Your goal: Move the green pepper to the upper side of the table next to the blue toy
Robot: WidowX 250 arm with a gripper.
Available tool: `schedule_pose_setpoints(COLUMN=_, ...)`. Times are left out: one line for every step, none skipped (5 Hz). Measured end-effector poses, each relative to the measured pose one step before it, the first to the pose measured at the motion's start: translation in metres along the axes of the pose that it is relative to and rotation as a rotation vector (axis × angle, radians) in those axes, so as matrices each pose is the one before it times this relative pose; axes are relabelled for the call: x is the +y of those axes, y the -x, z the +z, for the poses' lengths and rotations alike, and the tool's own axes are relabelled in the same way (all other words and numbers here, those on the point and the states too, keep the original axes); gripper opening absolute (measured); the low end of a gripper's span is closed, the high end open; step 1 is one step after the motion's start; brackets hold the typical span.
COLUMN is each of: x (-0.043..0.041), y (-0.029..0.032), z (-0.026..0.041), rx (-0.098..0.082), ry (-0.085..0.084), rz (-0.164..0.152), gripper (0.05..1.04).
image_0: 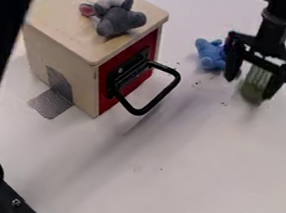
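While the gripper [249,88] hangs beside the blue toy [211,53] at the green pepper [255,85], I cannot tell whether it grips it.

Box [63,20]: pale wood, smooth, low satin sheen on the top. Door panel [108,99]: red, smooth, painted look. Door handle [167,93]: black, smooth, slightly glossy; metal or plastic, not determinable from here. Strip at box base [53,103]: grey, ribbed texture, matt. Grey toy [123,20] and blue toy [211,54]: soft cloth, plush, matt. Table [190,171]: smooth white surface, soft sheen. Gripper [250,83]: black, hard, mostly matt.
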State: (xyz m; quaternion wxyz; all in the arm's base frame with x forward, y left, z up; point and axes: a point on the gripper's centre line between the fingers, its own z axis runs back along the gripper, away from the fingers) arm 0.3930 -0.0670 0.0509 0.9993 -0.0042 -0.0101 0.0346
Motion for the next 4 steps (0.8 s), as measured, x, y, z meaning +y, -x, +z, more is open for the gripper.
schedule_pose_setpoints(x=0.00230, y=0.01620, z=0.02204, rx=-0.0299, ry=0.0133, rz=0.0162, gripper=0.999)
schedule_pose_setpoints(x=0.00141, y=0.01633, z=0.01750, rx=-0.0239, ry=0.0054, rz=0.0054, gripper=0.999)
schedule_pose_setpoints(x=0.00388, y=0.02169, z=0.01651, rx=-0.0401, ry=0.0102, rz=-0.0007, gripper=0.999)
schedule_pose_setpoints(x=0.00175, y=0.01631, z=0.00320, rx=0.0035, ry=0.0197, rz=-0.0211, gripper=0.999)
